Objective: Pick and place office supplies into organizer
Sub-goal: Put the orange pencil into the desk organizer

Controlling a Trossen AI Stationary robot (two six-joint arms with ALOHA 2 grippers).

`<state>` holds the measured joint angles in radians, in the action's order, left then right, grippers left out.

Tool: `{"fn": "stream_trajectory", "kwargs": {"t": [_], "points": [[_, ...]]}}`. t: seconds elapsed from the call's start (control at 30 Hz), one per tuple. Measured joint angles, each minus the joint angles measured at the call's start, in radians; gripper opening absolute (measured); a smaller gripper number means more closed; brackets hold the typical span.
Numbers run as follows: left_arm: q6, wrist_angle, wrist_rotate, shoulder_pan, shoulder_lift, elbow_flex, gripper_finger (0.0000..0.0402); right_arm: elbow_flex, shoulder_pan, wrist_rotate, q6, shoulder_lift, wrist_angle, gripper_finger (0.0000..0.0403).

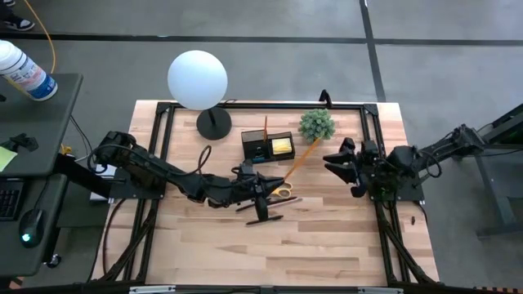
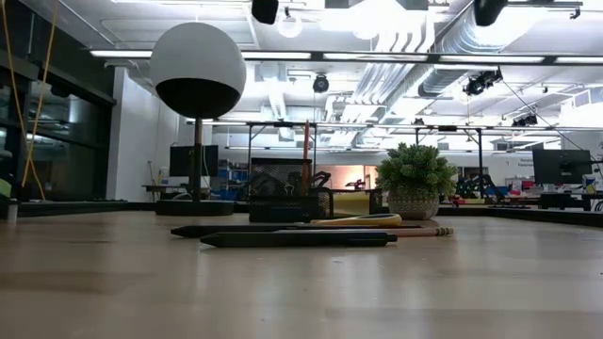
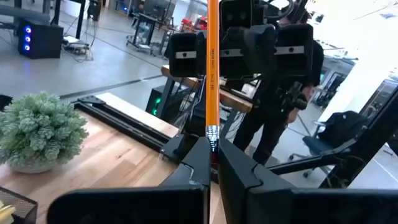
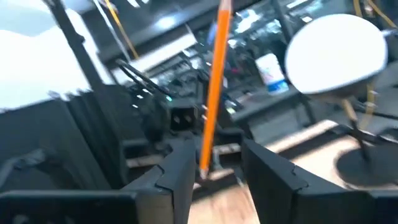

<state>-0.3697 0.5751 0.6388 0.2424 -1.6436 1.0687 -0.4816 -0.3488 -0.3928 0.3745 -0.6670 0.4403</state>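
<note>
– Near the table's middle, why is the left gripper [image 1: 272, 189] pinched on the pencil [image 1: 302, 156]?

– To hold it up for the right gripper to take (that one is moving in, fingers apart).

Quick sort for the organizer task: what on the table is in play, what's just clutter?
In play:
orange pencil, clamped in the left end effector
black organizer
yellow sticky pad, inside it
yellow-handled scissors
dark pens

Clutter:
globe lamp
potted plant
</note>
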Motion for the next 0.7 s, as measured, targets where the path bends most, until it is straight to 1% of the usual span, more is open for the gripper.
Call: {"fn": "stream_trajectory", "kwargs": {"t": [0.1,0.23,0.33,0.43,0.6,0.7], "points": [[0.0,0.001,-0.002,0.0,0.0,0.0,0.0,0.0,0.048,0.058,0.008,-0.037,0.058,0.0161],[0.003,0.008,-0.006,0.0,0.0,0.0,0.0,0.0,0.096,0.091,0.019,-0.089,0.114,0.02],[0.003,0.008,-0.006,0.0,0.0,0.0,0.0,0.0,0.121,0.122,0.023,-0.123,0.209,0.0217],[0.003,0.008,-0.007,0.0,0.0,0.0,0.0,0.0,0.149,0.151,0.057,-0.154,0.288,0.0218],[0.003,0.008,-0.007,0.0,-0.001,0.0,0.0,0.0,0.195,0.219,0.137,-0.205,0.36,0.0209],[0.003,0.008,-0.011,0.0,-0.001,0.0,0.0,0.0,0.213,0.249,0.152,-0.235,0.42,0.0207]]}}
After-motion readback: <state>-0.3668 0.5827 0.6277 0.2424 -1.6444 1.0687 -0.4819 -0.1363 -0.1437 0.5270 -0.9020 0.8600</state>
